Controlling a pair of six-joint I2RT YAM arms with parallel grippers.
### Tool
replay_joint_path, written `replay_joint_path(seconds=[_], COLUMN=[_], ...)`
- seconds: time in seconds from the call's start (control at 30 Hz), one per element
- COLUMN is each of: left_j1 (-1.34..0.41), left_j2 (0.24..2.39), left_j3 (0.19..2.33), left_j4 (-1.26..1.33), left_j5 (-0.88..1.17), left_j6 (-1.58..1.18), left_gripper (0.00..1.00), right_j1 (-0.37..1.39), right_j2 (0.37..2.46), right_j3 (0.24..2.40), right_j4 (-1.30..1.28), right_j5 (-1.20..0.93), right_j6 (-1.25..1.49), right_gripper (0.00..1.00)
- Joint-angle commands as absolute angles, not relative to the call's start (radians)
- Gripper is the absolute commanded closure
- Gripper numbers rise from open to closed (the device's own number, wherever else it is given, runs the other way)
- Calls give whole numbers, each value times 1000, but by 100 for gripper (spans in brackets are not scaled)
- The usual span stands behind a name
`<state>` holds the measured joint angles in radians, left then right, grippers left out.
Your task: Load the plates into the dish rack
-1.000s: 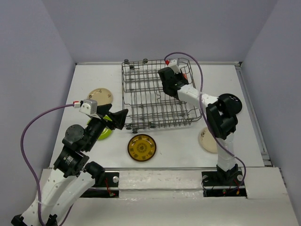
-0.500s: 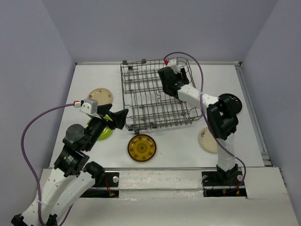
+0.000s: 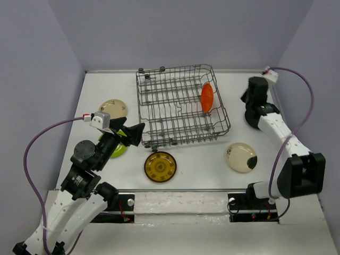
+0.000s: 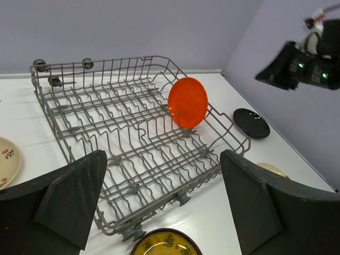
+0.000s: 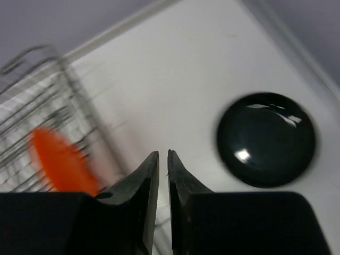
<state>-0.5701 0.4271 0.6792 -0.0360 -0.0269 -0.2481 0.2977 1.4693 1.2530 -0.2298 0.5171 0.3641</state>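
A grey wire dish rack (image 3: 159,114) sits at the middle back of a white table (image 3: 202,170), its longer side running left to right. An orange plate (image 3: 207,97) stands on edge between the tines by the rack's right wall, seen from above as a thin oval lying back to front, faces turned left and right.

Flat on the table:
- a black plate (image 5: 265,139), right of the rack
- a cream plate with a black patch (image 3: 241,157)
- a brown and yellow plate (image 3: 160,166)
- a lime plate (image 3: 118,150)
- a cream plate with brown marks (image 3: 113,108), whose small red marks are too small to read

The right gripper (image 5: 163,159) hangs between rack and black plate, jaws almost together, holding nothing. A second ago it reached into the rack's far right corner; now it is out and the orange plate stands alone. The left gripper (image 3: 130,130) is unmoved, spread wide and empty near the rack's front left corner
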Motion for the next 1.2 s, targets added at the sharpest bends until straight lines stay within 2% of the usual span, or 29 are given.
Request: replay_joint_path(seconds=[0.0, 0.03, 0.13, 0.17, 0.2, 0.23, 0.27, 0.3, 0.33, 0.6, 0.8, 0.83, 0.93, 0.97, 1.07, 1.17], left_j1=[-571, -572, -578, -581, -583, -584, -586, -586, -586, -586, -586, -587, -586, -586, -586, -588], left_j2=[407, 402, 397, 393, 393, 391, 393, 394, 397, 385, 385, 387, 393, 396, 399, 403], left_j3=[681, 680, 681, 681, 681, 681, 680, 680, 680, 680, 680, 680, 680, 680, 680, 680], left_j4=[2, 2, 2, 3, 2, 2, 2, 2, 2, 2, 2, 2, 2, 2, 2, 3], left_j5=[-20, -20, -15, -11, -8, -8, -6, -6, -6, -9, -9, -8, -5, -5, -5, -5], left_j6=[-244, -244, -244, -242, -242, -242, -241, -241, -241, -238, -236, -238, -235, -232, -232, -232], left_gripper=[1, 1, 1, 1, 1, 1, 1, 1, 1, 1, 1, 1, 1, 1, 1, 1], right_j1=[28, -73, -254, -288, -323, -354, -406, -428, -440, -500, -509, -509, -509, -509, -509, -509], right_j2=[1301, 1234, 1152, 1144, 1144, 1152, 1188, 1216, 1276, 1500, 1611, 1633, 1663, 1680, 1681, 1609], right_j3=[907, 806, 697, 646, 628, 615, 611, 611, 615, 597, 592, 592, 594, 594, 597, 565], right_j4=[-100, -68, -25, -14, -11, 26, 43, 54, 75, 357, 429, 445, 471, 491, 509, 529], right_j5=[305, 287, 223, 204, 192, 166, 135, 71, 45, -224, -233, -236, -245, -245, -247, -236], right_j6=[636, 687, 762, 779, 784, 788, 792, 787, 784, 831, 922, 939, 966, 982, 993, 977], right_gripper=[91, 93, 93, 90, 83, 67, 58, 43, 39, 37, 47, 56, 67, 76, 92, 93])
